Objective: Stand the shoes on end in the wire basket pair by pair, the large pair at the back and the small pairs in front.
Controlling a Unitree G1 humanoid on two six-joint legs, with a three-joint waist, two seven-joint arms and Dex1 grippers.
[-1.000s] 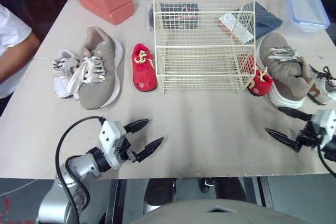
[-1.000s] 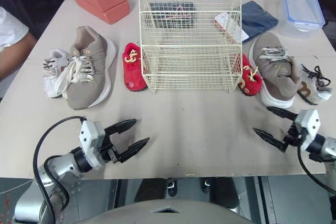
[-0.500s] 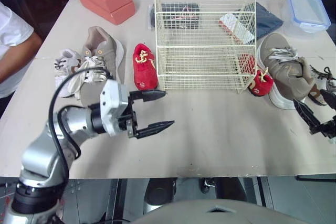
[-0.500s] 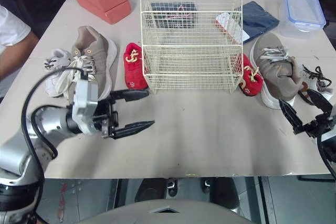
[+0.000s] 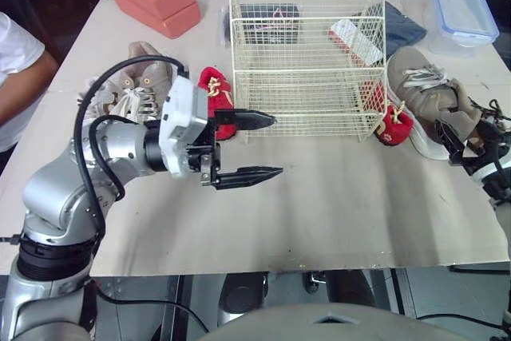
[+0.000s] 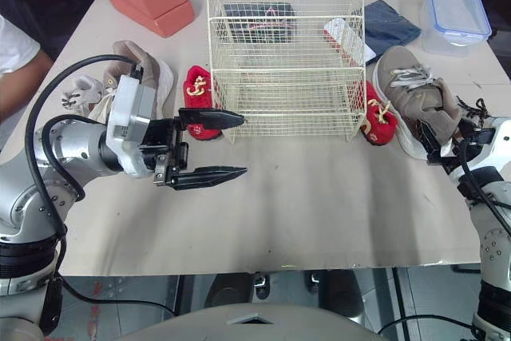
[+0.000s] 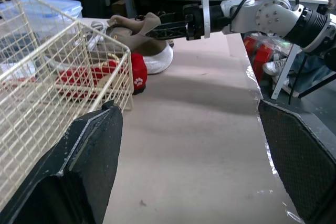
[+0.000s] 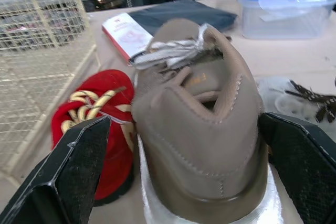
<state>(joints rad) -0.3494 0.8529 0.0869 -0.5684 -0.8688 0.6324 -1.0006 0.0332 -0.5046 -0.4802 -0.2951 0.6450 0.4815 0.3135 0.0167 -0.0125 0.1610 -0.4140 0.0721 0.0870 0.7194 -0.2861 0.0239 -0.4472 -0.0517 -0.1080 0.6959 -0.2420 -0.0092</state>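
The left gripper (image 5: 279, 145) hangs open before the wire basket (image 5: 303, 77), the right gripper (image 8: 184, 117) open astride the heel of the large brown shoe (image 8: 210, 145) by the right edge of the table (image 5: 343, 213).

— How is the wire basket (image 5: 303, 45) finished?
— Thin metal wire, coated in cream paint, slightly glossy. The surface (image 5: 335, 205) under it is seen as matt beige board.
— And the shoes?
— The large brown shoe (image 8: 202, 124) is made of suede-like cloth, with a smooth white sole; the red shoe (image 8: 92, 100) is fuzzy cloth, laced with gold cord.
— The container (image 5: 467, 13)?
— Clear glossy plastic, blue-rimmed. The jaws of the left gripper (image 5: 278, 146) are matt black, finely textured.
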